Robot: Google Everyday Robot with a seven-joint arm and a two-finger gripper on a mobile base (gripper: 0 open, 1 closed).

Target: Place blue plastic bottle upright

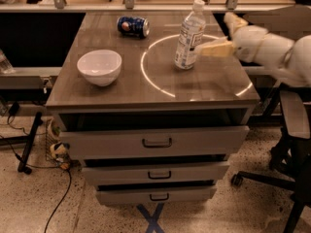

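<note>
The blue plastic bottle (189, 36), clear with a white cap and a white label, stands on the wooden table (112, 93) at the back right, inside a white ring of light. It leans slightly to the right. My gripper (214, 34) is just right of the bottle, open, with nothing in it. Its near finger (216, 48) points at the bottle's side and its tip is very close to the label.
A white bowl (99, 67) sits on the left of the table. A dark blue soda can (132, 26) lies on its side at the back. Drawers (155, 142) are below the tabletop. A dark chair (294, 130) stands to the right.
</note>
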